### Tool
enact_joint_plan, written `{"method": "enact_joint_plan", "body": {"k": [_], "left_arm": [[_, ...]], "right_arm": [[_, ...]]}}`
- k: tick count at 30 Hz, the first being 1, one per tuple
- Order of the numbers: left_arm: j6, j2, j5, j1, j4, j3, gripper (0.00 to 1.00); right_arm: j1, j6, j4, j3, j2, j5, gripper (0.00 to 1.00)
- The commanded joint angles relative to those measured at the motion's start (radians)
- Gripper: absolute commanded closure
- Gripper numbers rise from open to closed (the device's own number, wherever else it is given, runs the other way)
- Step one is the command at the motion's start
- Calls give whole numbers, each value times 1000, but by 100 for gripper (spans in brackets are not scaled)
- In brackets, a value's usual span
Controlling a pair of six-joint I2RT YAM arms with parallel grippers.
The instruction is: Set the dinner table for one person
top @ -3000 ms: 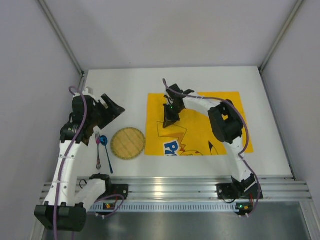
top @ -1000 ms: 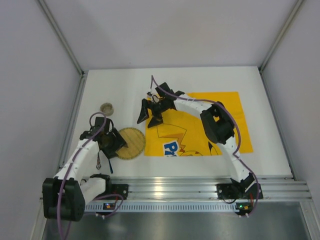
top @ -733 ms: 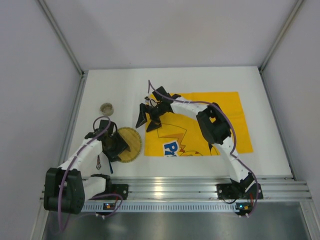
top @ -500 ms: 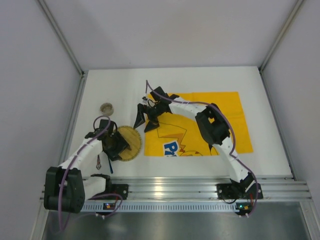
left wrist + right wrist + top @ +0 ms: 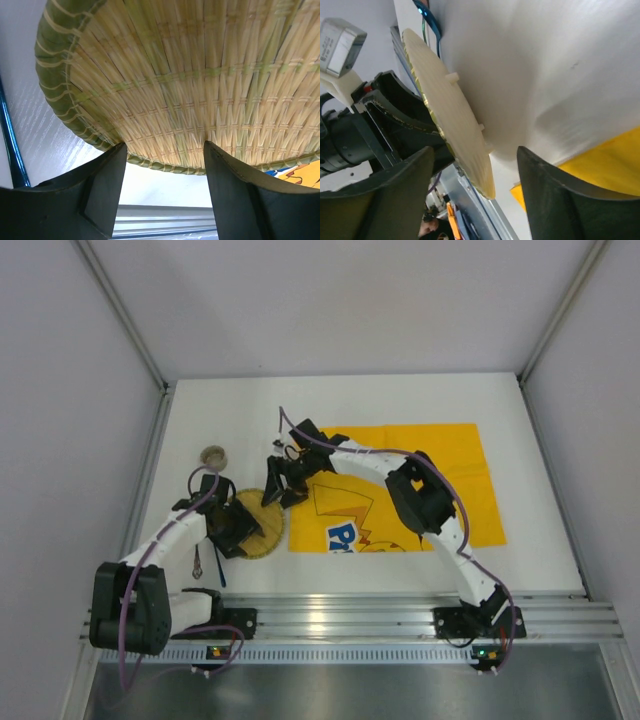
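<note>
Lower left on the dinner table [image 5: 400, 400], a woven plate [image 5: 262, 523] is propped by the spread, empty left gripper [image 5: 164, 145] and straddled, ungripped, by the wide-parted right gripper [image 5: 476, 149]. It is judged light and stiff, best pinched at the rim.

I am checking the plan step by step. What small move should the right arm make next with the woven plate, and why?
Probably close the right fingers on the woven bamboo plate. It stands tilted up off the table, left fingers at its near rim, and its raised edge lies between the open right fingers.
</note>
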Motion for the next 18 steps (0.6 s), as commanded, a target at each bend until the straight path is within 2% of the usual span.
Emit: {"method": "enact_joint_plan", "body": {"k": [1,5,6,10,15,18], "left_arm": [[29,38,-67,-2,71,-38,31],[36,21,-63,-4,72,-38,31],[38,12,-64,-4,69,-37,31],[44,-13,-67,-2,49,-23,31],[50,-37,-32,-2,-29,93,30],[55,-74,-29,-2,-136,265,27]], "right_arm": [[76,-13,-7,60,24,0,36],[84,-16,-27,57,44,20,67],[84,-24,-31,57,46,25,78],[93,-37,-48,60,55,48,100],[93,-63,-62,79,38,61,100],[82,-71,-67,85,6,66,100]]}}
